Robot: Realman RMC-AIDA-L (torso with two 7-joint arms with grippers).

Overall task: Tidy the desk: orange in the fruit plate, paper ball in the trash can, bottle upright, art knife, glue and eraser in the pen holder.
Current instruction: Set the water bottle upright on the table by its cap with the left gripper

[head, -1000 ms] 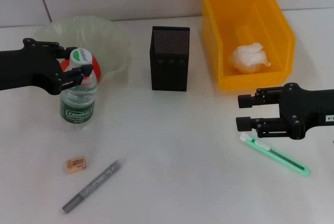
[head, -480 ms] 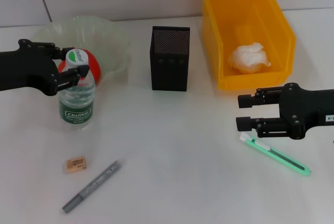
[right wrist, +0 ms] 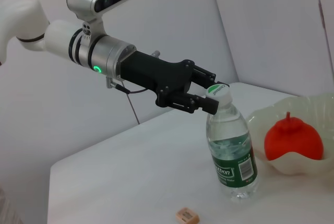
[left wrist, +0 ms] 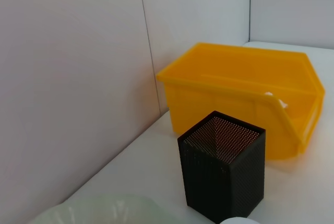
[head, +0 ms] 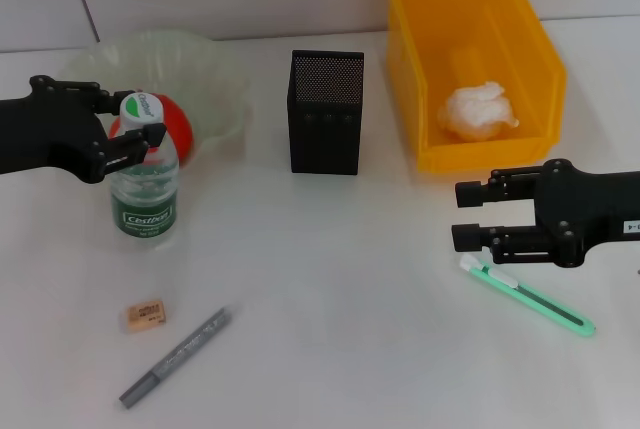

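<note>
Left hand [head: 128, 134] sits at the neck of the bottle [head: 143, 184], its fingers closed on the cap. That bottle stands upright on the counter [head: 330, 279], clear ribbed plastic with a green label and a white-and-green cap, water inside. So that step looks finished, or all but.

Just behind it, the orange [head: 172, 127] lies in the plate [head: 210, 69], a pale, translucent, wavy-edged dish. A paper ball [head: 476, 111], crumpled and white, rests in the bin [head: 530, 59], a glossy yellow plastic box with an open front lip. Both jobs look done.

Three things remain. An eraser [head: 144, 314], a small tan block, and the glue [head: 176, 356], a slim grey stick shaped like a pen, lie near each other in front of the bottle. A knife [head: 527, 295], flat, long and mint green, lies on the right, by the right hand [head: 470, 214], which hovers just above its near end with fingers apart and holding nothing. Between plate and bin, the holder [head: 325, 111], a square black mesh cup, looks empty.
</note>
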